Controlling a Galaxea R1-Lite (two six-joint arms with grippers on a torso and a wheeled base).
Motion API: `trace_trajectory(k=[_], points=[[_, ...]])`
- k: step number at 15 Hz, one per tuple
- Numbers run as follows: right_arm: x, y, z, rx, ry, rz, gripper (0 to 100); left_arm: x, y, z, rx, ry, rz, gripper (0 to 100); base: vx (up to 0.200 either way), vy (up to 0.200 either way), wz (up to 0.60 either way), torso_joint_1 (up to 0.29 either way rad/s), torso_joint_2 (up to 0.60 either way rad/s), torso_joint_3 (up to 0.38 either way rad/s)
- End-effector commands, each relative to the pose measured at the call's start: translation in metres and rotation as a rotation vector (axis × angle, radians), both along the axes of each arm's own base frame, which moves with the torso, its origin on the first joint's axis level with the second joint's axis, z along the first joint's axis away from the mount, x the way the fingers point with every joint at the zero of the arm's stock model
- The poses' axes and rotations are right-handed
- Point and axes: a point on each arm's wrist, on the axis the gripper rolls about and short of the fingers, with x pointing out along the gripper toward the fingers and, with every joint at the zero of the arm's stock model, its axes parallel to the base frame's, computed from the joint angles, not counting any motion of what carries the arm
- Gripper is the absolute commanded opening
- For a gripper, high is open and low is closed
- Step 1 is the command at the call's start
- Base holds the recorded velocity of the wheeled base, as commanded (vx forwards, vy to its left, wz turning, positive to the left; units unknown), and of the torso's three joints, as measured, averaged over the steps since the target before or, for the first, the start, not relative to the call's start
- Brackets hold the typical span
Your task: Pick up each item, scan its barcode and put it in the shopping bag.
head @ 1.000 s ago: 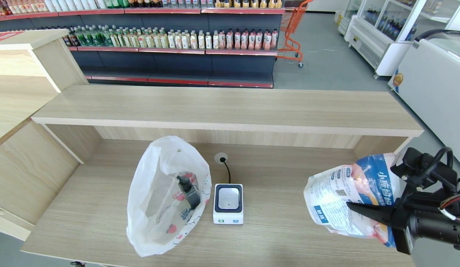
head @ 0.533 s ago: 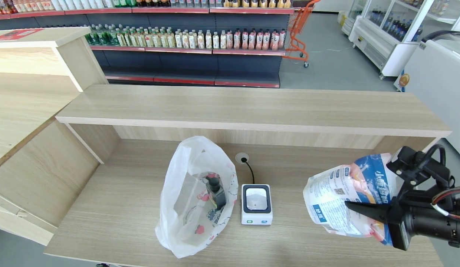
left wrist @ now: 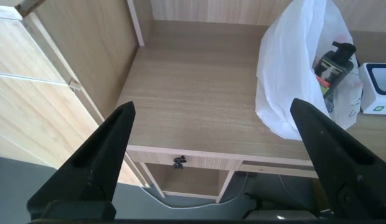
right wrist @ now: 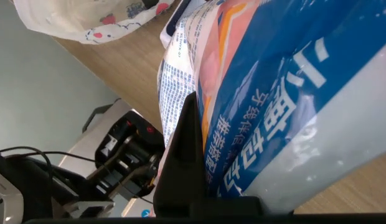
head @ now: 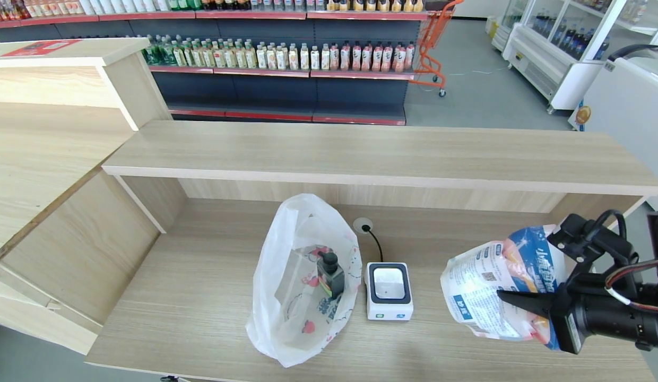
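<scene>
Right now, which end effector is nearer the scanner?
Right, likely. The right end effector, shut on the bag of dental floss picks, sits just right of the scanner; the left end effector hangs beyond the shopping bag.

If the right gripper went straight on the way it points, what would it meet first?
Likely the scanner, the held dental floss packet leading; its height is unclear, so it might pass above it.

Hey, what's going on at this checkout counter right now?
The robot's right gripper is shut on a blue, white and pink plastic pouch of dental floss picks, held above the right end of the light wooden counter, to the right of the small white barcode scanner. Left of the scanner stands the white translucent plastic shopping bag, with a dark pump bottle already inside. The left gripper is open and holds nothing.
</scene>
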Motion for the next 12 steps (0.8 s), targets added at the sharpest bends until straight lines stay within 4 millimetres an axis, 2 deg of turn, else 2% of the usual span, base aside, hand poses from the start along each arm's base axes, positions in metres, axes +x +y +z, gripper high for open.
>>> trace_trajectory(k=[1,3,7,10,12], points=[[0.001,0.000,-0.003,-0.002,0.016,0.003,0,0.000,0.000,0.000,0.000,0.001,0.000,100,0.200,0.000,0.00,-0.002,0.01,0.002],[-0.003,0.001,-0.009,0.007,0.042,0.030,0,0.000,0.000,0.000,0.000,0.001,0.000,100,0.200,0.000,0.00,-0.007,0.00,0.005],[0.009,0.004,-0.019,-0.026,0.053,0.070,0,0.000,0.000,0.000,0.000,0.001,0.000,100,0.000,0.000,0.00,0.000,0.00,0.000],[0.027,0.010,-0.028,-0.072,-0.087,0.242,0,0.000,0.000,0.000,0.000,0.001,0.000,100,0.000,0.000,0.00,0.000,0.00,0.000],[0.054,0.001,-0.050,-0.183,-0.253,0.410,0,0.000,0.000,0.000,0.000,0.001,0.000,100,0.000,0.000,0.00,0.000,0.00,0.000]])
